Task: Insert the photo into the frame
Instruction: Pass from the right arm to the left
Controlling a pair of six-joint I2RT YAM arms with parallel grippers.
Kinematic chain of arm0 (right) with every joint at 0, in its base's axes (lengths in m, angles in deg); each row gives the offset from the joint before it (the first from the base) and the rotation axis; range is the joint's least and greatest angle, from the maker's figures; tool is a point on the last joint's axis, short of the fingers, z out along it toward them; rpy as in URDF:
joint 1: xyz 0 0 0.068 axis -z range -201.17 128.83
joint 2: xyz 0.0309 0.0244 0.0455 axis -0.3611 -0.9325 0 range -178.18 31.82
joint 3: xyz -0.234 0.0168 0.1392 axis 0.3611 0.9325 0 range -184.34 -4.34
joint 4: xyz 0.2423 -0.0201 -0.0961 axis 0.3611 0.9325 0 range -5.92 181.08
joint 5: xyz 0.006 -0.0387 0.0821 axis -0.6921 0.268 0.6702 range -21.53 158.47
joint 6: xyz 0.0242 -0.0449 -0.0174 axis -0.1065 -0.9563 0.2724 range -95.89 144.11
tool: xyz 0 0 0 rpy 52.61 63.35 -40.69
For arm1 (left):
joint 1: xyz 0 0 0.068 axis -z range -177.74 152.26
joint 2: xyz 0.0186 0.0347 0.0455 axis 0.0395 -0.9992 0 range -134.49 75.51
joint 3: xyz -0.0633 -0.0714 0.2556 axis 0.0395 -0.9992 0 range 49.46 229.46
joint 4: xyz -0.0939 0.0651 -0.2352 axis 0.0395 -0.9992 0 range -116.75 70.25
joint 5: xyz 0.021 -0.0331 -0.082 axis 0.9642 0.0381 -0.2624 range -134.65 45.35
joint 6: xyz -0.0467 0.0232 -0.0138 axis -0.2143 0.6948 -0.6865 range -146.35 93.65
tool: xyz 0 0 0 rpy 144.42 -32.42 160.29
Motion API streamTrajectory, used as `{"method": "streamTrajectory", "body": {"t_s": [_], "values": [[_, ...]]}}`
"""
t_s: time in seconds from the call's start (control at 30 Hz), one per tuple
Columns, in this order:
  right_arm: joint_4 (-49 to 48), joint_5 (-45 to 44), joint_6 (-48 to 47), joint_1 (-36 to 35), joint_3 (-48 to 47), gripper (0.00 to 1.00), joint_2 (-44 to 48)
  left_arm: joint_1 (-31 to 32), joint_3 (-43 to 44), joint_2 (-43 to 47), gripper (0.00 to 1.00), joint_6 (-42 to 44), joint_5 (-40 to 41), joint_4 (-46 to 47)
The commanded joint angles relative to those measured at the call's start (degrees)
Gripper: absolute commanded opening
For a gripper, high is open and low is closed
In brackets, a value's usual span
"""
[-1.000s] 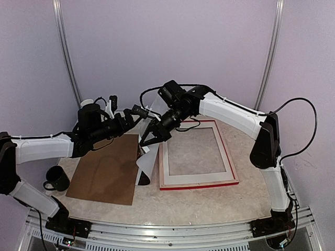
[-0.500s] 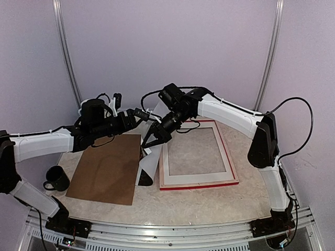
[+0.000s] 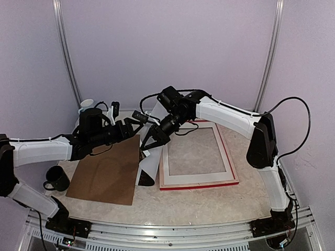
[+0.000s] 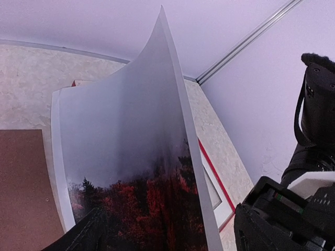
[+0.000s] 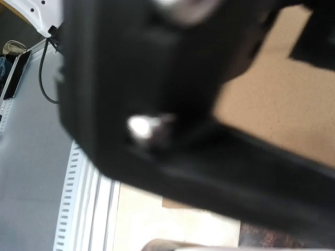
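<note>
The photo (image 3: 148, 166) stands curled on its edge between the brown board and the frame, white back toward the top camera. My right gripper (image 3: 147, 145) is shut on its upper edge. The left wrist view shows the printed side of the photo (image 4: 131, 157), grey sky over dark red trees. My left gripper (image 3: 137, 120) is open, with a finger (image 4: 78, 240) on either side of the sheet's near end. The frame (image 3: 200, 185) lies flat to the right, red edge outward, also seen as a red strip of frame (image 4: 210, 168). In the right wrist view a blurred black body hides that gripper's fingers.
A white window mat (image 3: 196, 178) lies inside the frame. The brown backing board (image 3: 104, 171) lies flat on the left. A black mug (image 3: 56, 179) stands at the board's left edge. My right arm's links (image 3: 261, 141) rise along the right side.
My left gripper has moved down toward the photo and its jaws have narrowed somewhat. The right gripper holding the photo has shifted slightly down.
</note>
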Motion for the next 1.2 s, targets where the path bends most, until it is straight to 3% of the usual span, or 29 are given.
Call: {"method": "streamTrajectory", "body": {"t_s": [0.0, 0.83, 0.97, 1.17], "values": [[-3.3, 1.7, 1.7, 0.3, 1.5, 0.09, 0.8, -0.4, -3.5, 4.0, 0.82, -2.1, -0.9, 4.9], [-3.8, 4.8, 2.4, -0.7, -1.3, 0.11, -3.0, 0.9, -0.6, -0.2, 0.81, -0.7, -5.4, 2.1], [-3.9, 4.9, 2.7, -1.0, -1.8, 0.12, -3.8, 1.4, 0.8, -1.5, 0.76, 0.2, -4.7, 0.0], [-4.2, 5.2, 3.1, -1.2, -2.1, 0.12, -4.0, 1.7, 1.8, -3.8, 0.55, 0.6, -6.1, -0.9]]}}
